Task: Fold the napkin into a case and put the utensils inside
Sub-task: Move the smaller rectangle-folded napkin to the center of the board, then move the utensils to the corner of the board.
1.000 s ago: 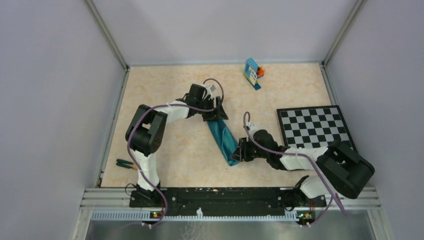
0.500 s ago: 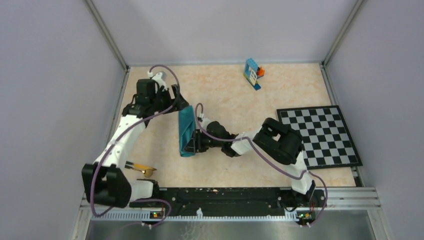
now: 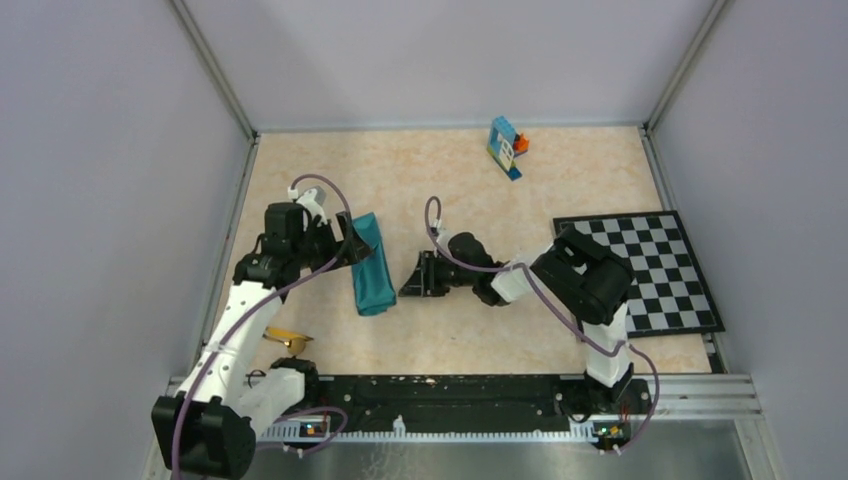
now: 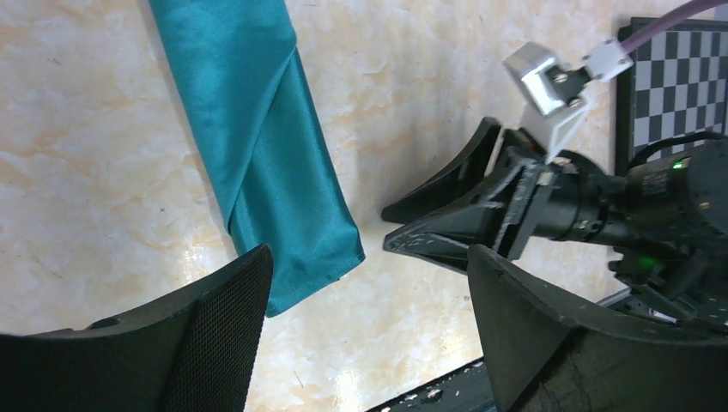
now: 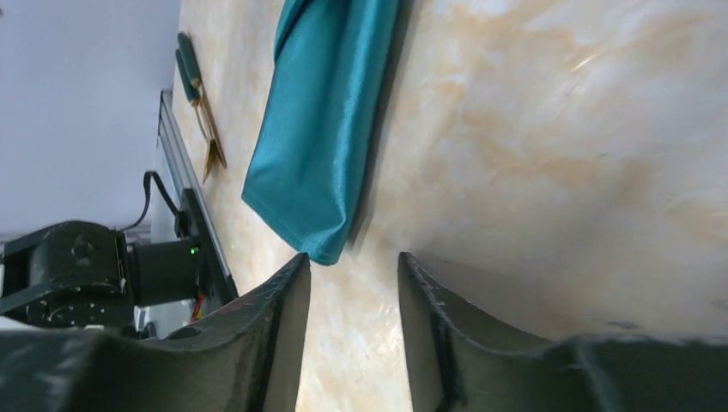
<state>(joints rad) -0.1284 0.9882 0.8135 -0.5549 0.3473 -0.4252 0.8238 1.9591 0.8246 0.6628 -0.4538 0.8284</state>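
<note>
The napkin is a long narrow teal strip, lying flat on the table left of centre. A diagonal fold shows across it in the left wrist view. My left gripper is open and empty, well above the strip. My right gripper is open and empty, a little right of the strip's near end. The strip's near corner lies just ahead of its fingertips. The golden utensils lie near the front left edge, partly hidden by the left arm, and show with green handles.
Blue-orange toy blocks stand at the back. The checkerboard mat lies at the right, partly under the right arm. The metal rail runs along the front edge. Walls close in the left, back and right sides.
Both grippers have let go of the strip, which now lies on the table. The left gripper drew nearer; the right gripper backed off to the right.
</note>
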